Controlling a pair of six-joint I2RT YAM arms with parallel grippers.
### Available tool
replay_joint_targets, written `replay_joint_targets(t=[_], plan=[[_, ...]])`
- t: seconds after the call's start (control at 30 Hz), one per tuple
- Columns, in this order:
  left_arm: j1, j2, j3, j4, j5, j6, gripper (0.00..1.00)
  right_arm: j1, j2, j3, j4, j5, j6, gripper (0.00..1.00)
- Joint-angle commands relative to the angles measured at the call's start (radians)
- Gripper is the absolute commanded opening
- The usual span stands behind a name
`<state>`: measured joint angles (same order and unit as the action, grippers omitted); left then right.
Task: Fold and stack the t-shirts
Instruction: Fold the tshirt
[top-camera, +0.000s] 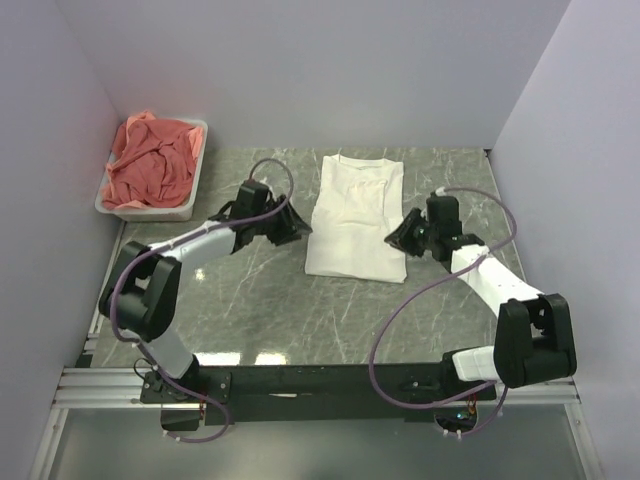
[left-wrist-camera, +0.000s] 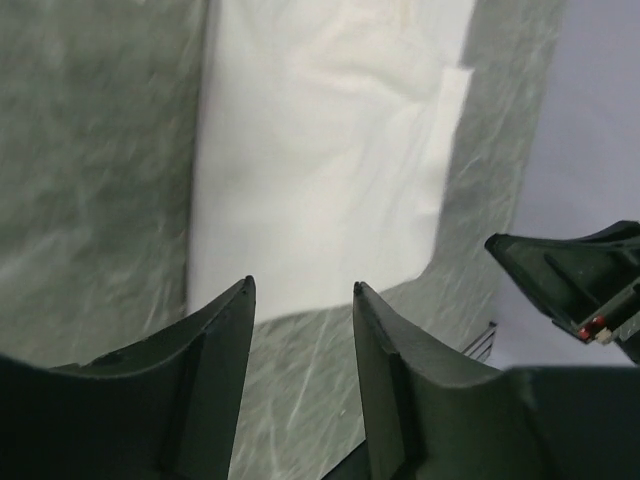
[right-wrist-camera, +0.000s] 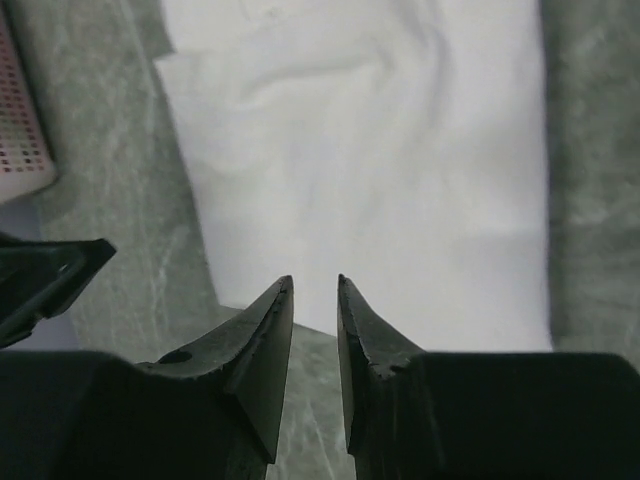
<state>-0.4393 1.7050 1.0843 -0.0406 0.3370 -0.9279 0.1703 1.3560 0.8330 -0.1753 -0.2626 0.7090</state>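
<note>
A white t-shirt (top-camera: 355, 215) lies folded into a long rectangle on the marble table, collar at the far end; no red print shows. It also fills the left wrist view (left-wrist-camera: 320, 150) and the right wrist view (right-wrist-camera: 380, 170). Salmon-pink shirts (top-camera: 150, 165) lie crumpled in the white tub (top-camera: 195, 195) at the back left. My left gripper (top-camera: 298, 228) is open and empty just left of the white shirt's near half, its fingertips (left-wrist-camera: 245, 290) above the shirt's edge. My right gripper (top-camera: 397, 240) is open a little and empty at the shirt's right near edge (right-wrist-camera: 315, 282).
The grey marble table (top-camera: 250, 300) is enclosed by white walls on three sides. A black rail (top-camera: 320, 380) with both arm bases runs along the near edge. Purple cables loop beside each arm.
</note>
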Motion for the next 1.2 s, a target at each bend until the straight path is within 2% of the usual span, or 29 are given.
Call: replay_joint_targets(t=[0.0, 0.3, 0.43, 0.6, 1.17], plan=[[-0.028, -0.057, -0.125, 0.001, -0.055, 0.026, 0.50, -0.006, -0.035, -0.099, -0.013, 0.048, -0.005, 0.32], [-0.079, -0.091, -0.251, 0.025, -0.073, 0.058, 0.55, -0.012, -0.089, -0.204, -0.050, 0.154, -0.017, 0.33], [-0.095, -0.082, -0.270, 0.059, -0.073, 0.064, 0.59, -0.014, -0.115, -0.224, -0.070, 0.213, -0.011, 0.38], [-0.108, -0.047, -0.259, 0.051, -0.093, 0.072, 0.57, -0.014, -0.110, -0.244, -0.081, 0.229, 0.001, 0.42], [-0.134, 0.076, -0.224, 0.088, -0.147, 0.055, 0.44, -0.014, -0.051, -0.316, 0.000, 0.218, 0.050, 0.43]])
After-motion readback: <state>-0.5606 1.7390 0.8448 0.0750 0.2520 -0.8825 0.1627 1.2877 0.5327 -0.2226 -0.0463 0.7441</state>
